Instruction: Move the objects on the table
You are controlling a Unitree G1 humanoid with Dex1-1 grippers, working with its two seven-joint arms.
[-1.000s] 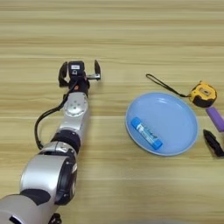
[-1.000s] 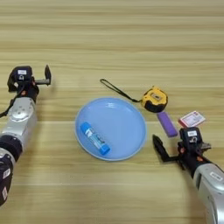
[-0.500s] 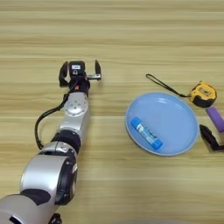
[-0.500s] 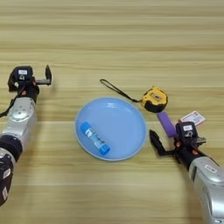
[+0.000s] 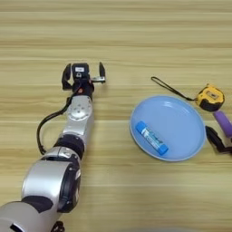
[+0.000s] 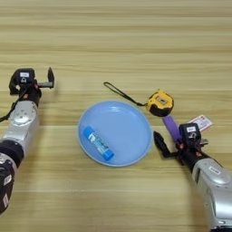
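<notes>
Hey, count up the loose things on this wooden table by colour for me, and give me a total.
Blue: 2, round blue plastic plate and blue-capped tube lying in it
Yellow and black: 1, tape measure
Purple: 1, flat purple block
White and pink: 1, small card
Total: 5

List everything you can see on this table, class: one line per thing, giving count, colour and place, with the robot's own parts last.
plate: one, light blue, table centre.
tube: one, blue and white, lying in the plate.
tape measure: one, yellow and black, strap trailing left, just past the plate's far right rim.
purple block: one, right of the plate.
card: one, white and pink, far right.
table: one, light wood.
left gripper: black, open, left of the plate.
right gripper: black, open around the purple block.
</notes>
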